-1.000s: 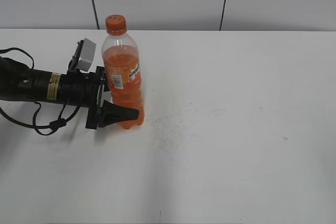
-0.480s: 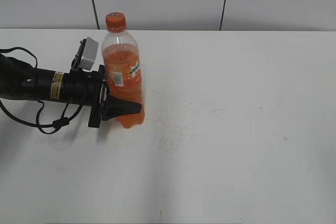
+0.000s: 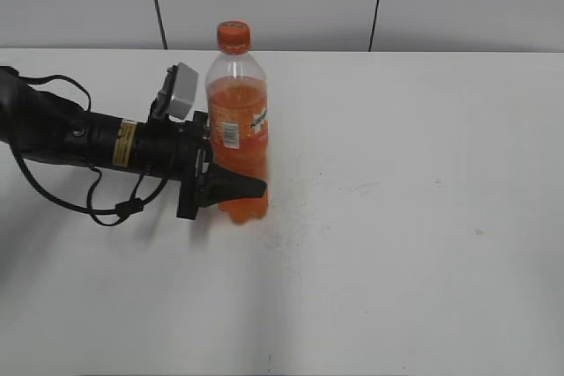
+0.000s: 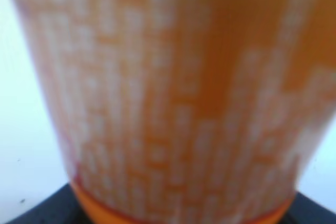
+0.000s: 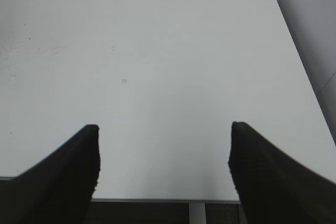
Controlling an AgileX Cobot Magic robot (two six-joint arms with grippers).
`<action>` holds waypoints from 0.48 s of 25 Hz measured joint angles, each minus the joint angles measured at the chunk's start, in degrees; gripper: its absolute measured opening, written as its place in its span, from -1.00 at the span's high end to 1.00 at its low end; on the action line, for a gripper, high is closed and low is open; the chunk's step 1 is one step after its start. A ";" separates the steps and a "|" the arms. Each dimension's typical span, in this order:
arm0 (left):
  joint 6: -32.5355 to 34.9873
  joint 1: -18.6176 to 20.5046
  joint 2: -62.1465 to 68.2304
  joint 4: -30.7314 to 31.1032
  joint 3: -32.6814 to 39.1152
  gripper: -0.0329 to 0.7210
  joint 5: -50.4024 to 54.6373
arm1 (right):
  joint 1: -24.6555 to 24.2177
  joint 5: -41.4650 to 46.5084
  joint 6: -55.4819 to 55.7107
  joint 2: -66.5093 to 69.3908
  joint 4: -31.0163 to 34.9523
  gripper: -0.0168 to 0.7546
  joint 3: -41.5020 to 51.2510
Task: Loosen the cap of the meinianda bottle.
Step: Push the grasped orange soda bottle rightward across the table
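The meinianda bottle, clear plastic with orange drink and an orange label, stands upright on the left part of the white table. Its orange-red cap sits on top, untouched. My left gripper reaches in level from the left and is shut on the bottle's lower body; one black finger shows in front, the other is hidden behind. In the left wrist view the blurred bottle fills the picture. My right gripper hangs open over bare table with nothing between its fingers; the exterior view does not show it.
A grey wall with dark seams runs behind the table's far edge. In the right wrist view the table's near edge lies just below the open fingers, and its right edge slants along the side.
My left gripper closed on the bottle and slid it to the right across the table, still upright. The right gripper has not moved.
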 joint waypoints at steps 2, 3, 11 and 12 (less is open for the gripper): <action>-0.38 -2.54 -0.63 -0.66 0.00 -0.16 0.36 | 0.00 0.00 0.00 0.00 0.00 -0.53 0.00; -0.45 -3.88 -0.81 -1.18 0.00 -0.16 0.31 | 0.00 0.00 0.00 0.00 0.00 -0.53 0.00; 0.74 -11.62 -0.81 -4.37 0.00 -0.16 1.49 | 0.00 0.00 0.00 0.00 0.00 -0.53 0.00; 1.31 -11.86 -0.81 -4.72 0.00 -0.16 2.14 | 0.00 0.00 0.00 0.00 0.00 -0.53 0.00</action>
